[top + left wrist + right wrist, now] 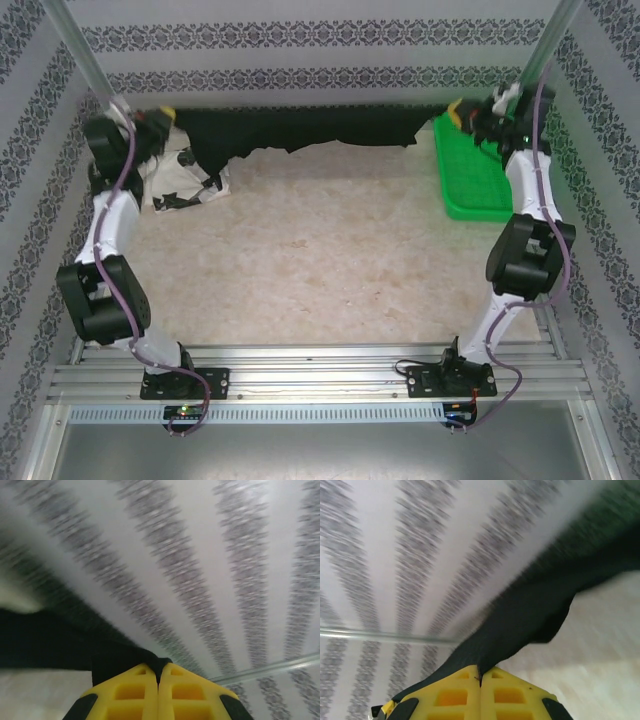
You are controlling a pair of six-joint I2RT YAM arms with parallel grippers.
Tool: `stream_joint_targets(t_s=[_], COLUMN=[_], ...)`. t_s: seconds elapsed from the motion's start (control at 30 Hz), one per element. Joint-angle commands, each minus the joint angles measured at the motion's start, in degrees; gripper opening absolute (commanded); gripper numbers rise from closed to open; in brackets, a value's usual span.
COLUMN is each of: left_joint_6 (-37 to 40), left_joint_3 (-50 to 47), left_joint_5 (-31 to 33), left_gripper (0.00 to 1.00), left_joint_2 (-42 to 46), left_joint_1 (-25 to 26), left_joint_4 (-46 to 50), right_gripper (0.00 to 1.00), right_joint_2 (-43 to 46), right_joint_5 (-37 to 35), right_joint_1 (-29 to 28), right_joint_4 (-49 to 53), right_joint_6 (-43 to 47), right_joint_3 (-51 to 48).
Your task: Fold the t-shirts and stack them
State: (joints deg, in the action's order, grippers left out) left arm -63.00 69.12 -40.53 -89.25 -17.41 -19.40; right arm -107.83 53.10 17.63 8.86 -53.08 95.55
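Beige table [320, 290] inside walls [300, 40] of striped patterned paper. Across the far edge, lifted and stretched: black t-shirt [300, 128], pinched at either end by left gripper [158, 664] and right gripper [480, 670], both clamped on cloth. Green basket [470, 190] far right, under the right arm. White t-shirt [185, 192] crumpled far left. Open tabletop from middle to near edge.

This is a robotics lab test cell. A left arm [110, 230] and a right arm [525, 250] are bolted to slotted aluminium rails [320, 365] at the near edge of a beige, stone-look surface [320, 270], with purple cables [127, 160] running along them. Walls [300, 40] of striped patterned paper box the surface in, and metal poles [85, 55] rise at the far corners. A black t-shirt [310, 128], a white t-shirt and a green basket [465, 170] are the household things inside the rig.
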Motion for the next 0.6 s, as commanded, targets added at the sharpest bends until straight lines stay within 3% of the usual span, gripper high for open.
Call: stream_joint_targets(t_s=[0.0,0.07,0.23,0.4,0.57], left_joint_6=[0.83,3.43,11.08,16.48,16.58], left_joint_3=[-14.50,-22.32,-34.53,-36.34,-35.50], left_joint_5=[-2.02,-2.77,0.22,8.94,12.06], left_gripper=[0.00,0.00,0.00,0.00,0.00], left_joint_2=[10.53,16.63,32.95,47.15,56.38], left_joint_1=[-0.29,-0.26,-0.43,-0.73,-1.05], left_joint_4=[-11.53,-6.63,18.21,44.19,61.80], right_gripper=[0.00,0.00,0.00,0.00,0.00], right_joint_2=[9.66,12.83,20.59,27.45,34.47], right_joint_5=[-0.79,-1.86,-3.22,-4.58,-8.25], right_joint_1=[2.61,2.75,4.67,8.35,9.47], right_joint_4=[9.19,15.00,17.55,25.29,33.39], right_joint_6=[14.65,19.86,24.24,28.12,28.92], right_joint_3=[-10.85,-17.24,-35.22,-43.13,-47.75])
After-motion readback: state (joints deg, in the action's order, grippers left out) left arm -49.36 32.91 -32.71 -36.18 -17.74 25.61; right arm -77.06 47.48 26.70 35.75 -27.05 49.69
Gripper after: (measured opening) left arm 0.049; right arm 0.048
